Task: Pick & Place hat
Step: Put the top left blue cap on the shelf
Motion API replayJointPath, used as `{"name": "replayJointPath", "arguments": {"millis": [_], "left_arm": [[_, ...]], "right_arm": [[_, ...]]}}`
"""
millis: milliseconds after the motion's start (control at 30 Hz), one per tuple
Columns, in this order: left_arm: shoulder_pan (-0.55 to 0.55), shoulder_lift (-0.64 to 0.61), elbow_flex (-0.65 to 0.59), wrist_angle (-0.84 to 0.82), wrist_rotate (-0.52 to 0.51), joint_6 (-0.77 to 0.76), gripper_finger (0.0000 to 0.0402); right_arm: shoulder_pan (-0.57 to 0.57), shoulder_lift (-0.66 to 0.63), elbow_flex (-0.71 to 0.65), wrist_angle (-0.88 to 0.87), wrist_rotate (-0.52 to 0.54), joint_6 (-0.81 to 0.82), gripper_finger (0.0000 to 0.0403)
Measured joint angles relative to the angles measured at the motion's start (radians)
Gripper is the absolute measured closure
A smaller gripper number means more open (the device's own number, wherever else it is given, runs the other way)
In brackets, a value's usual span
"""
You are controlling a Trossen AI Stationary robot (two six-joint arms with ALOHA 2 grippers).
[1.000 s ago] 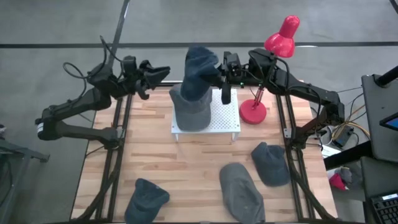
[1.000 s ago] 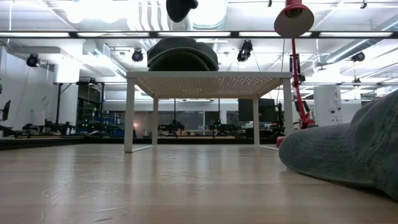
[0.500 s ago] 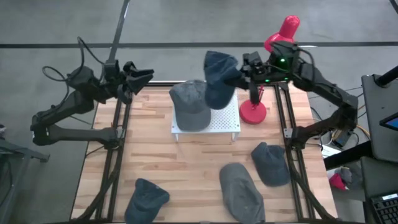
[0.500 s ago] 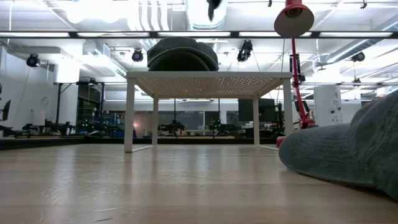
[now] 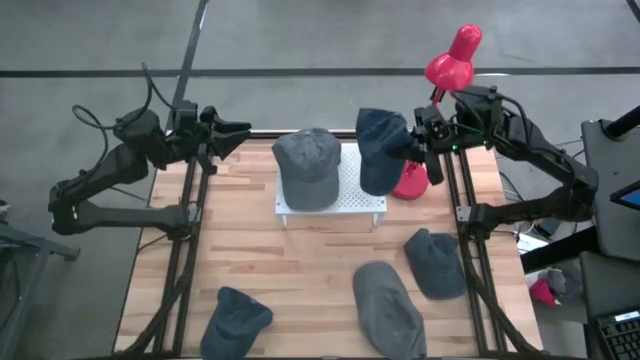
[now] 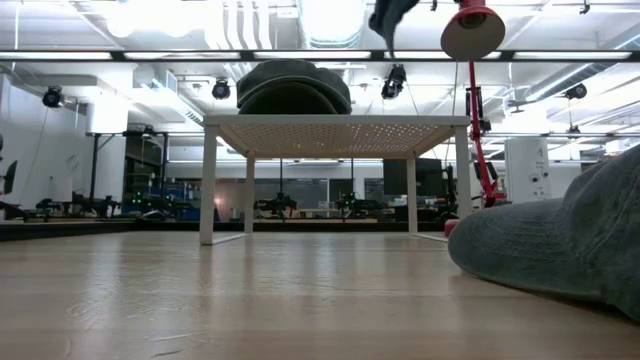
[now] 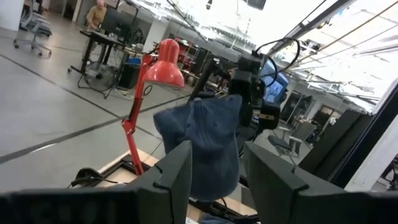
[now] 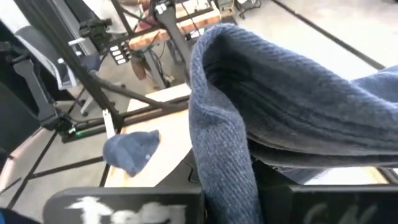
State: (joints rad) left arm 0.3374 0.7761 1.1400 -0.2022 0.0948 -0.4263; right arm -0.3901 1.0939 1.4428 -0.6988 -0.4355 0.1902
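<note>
No readable writing or brand on anything here. My right jaws (image 5: pixel 418 143) are clamped on a dark blue hat (image 5: pixel 378 148), soft ribbed knit fabric, hanging limp in the air over the right end of the white rack (image 5: pixel 352 196) and just beside the red lamp (image 5: pixel 447 62). In my right wrist view the blue hat's thick folded edge drapes across my jaws. The rack is a perforated white panel on four thin legs, standing on the slatted wood counter (image 5: pixel 300 260). A grey hat (image 5: pixel 306 166), domed, sits on top of the rack. Three more lie on the counter: grey one (image 5: pixel 388 307) near the front, a darker one (image 5: pixel 434 262) to its right, and a blue one (image 5: pixel 234 319) front left. My left jaws (image 5: pixel 232 136) hover at the counter's back-left edge, parted and holding nothing.
</note>
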Motion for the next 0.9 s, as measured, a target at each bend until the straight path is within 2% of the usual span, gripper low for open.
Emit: {"name": "replayJointPath", "arguments": {"millis": [133, 467, 633, 900], "left_arm": [[0.000, 0.000, 0.000, -0.001, -0.001, 0.008, 0.0257], [0.000, 0.000, 0.000, -0.013, -0.002, 0.019, 0.0257], [0.000, 0.000, 0.000, -0.080, -0.002, 0.044, 0.0257], [0.000, -0.007, -0.013, -0.173, -0.002, 0.135, 0.0257]], "right_arm": [[0.000, -0.064, -0.109, 0.063, 0.007, 0.023, 0.0393], [-0.002, -0.213, -0.425, 0.370, -0.020, 0.093, 0.0392], [-0.003, -0.237, -0.556, 0.560, -0.075, 0.132, 0.0391], [-0.033, -0.243, -0.670, 0.680, -0.100, 0.147, 0.0390]]}}
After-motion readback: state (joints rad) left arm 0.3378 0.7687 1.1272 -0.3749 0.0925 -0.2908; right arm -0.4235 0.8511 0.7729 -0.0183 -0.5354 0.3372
